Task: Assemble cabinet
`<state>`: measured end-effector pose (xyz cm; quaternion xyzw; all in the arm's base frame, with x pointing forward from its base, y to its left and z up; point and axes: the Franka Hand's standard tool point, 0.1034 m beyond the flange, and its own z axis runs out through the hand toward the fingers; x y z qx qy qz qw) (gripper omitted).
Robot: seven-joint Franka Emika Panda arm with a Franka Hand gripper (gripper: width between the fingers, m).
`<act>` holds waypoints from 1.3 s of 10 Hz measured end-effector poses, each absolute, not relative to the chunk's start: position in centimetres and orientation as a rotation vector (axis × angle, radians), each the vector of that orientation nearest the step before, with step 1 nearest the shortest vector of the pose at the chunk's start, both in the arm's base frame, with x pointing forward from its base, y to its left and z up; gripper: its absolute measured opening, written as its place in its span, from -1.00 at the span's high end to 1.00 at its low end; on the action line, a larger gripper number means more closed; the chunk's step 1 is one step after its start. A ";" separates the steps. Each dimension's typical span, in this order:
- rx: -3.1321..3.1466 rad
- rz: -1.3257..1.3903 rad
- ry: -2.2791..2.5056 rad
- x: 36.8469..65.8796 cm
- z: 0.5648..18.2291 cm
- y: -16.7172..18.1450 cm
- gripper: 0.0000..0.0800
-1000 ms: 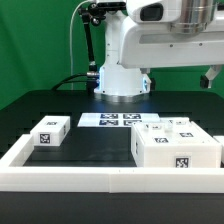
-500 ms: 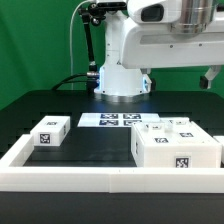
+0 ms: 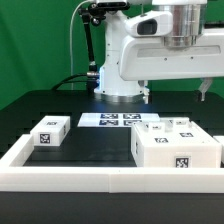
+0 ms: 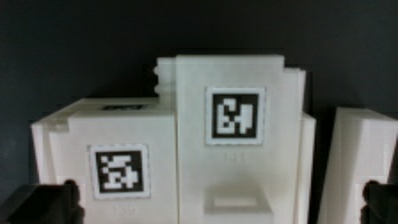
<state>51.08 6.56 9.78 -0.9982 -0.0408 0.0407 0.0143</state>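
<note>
The cabinet [image 3: 178,148] is a big matte white box with black-and-white tags, standing at the exterior view's right inside the white frame. More white pieces [image 3: 172,125] lie on top of it. A smaller tagged white piece [image 3: 50,131] sits apart at the exterior view's left. My gripper [image 3: 176,92] hangs open above the cabinet, touching nothing. In the wrist view the tagged white pieces [image 4: 222,110] fill the lower part of the picture. The dark fingertips [image 4: 45,205] stand wide at both sides of the gripper [image 4: 214,205], with nothing held between them.
The marker board [image 3: 113,119] lies flat in front of the robot's base [image 3: 122,80]. A low white border frame [image 3: 90,182] runs along the front and sides of the black table. A green backdrop stands behind.
The arm has come down and shifted toward the exterior view's left. Both fingers still show above the cabinet. The parts have not moved.
</note>
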 end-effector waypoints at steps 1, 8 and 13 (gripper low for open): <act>-3.108 0.129 -0.127 51.0 9.7 6.6 -0.99; -3.111 0.049 -0.137 44.9 5.4 6.0 -0.99; -3.108 0.018 -0.176 44.9 3.6 5.4 -0.99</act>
